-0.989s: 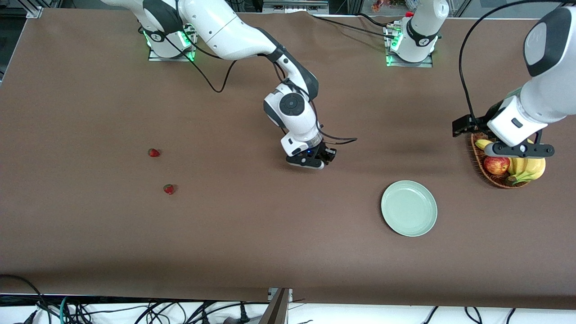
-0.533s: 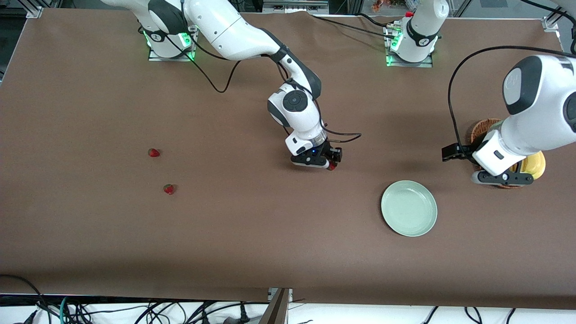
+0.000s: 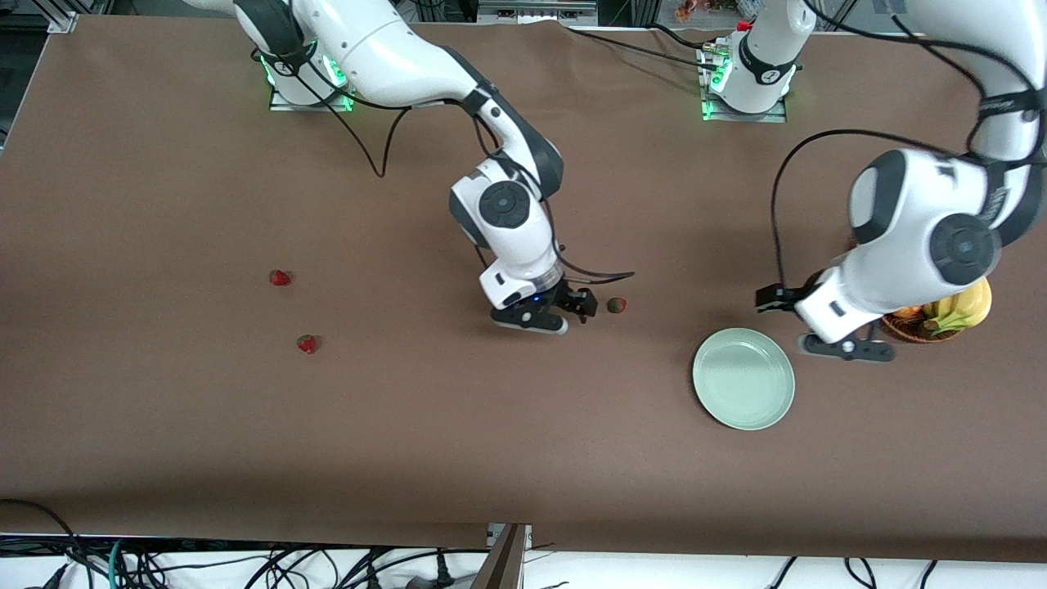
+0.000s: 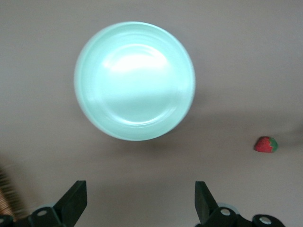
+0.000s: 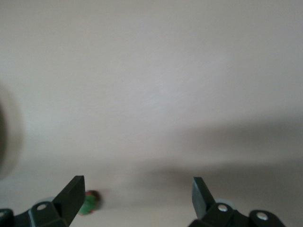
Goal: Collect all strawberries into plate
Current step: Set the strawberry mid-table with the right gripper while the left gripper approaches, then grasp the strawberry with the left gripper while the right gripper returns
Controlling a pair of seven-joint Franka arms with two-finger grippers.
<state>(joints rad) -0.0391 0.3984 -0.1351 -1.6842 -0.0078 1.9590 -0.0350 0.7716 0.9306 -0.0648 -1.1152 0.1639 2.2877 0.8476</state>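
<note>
Plainly, one strawberry (image 3: 617,305) lies just beside the right gripper (image 3: 546,315), toward the plate (image 3: 743,379); both it and the left gripper (image 3: 847,348) stand spread, empty.

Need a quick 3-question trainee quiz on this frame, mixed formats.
1. True or false: the plate holds a strawberry.
2. How many strawberries lie on the table? A) one B) two C) three
3. Fill in: the left claw hangs open between the plate and the ____.

Key:
1. False: the plate is bare.
2. C: one strawberry beside the open right claw, plus two toward the right arm's end, one farther from the front camera than the other.
3. Basket, the one with the bananas.
</note>
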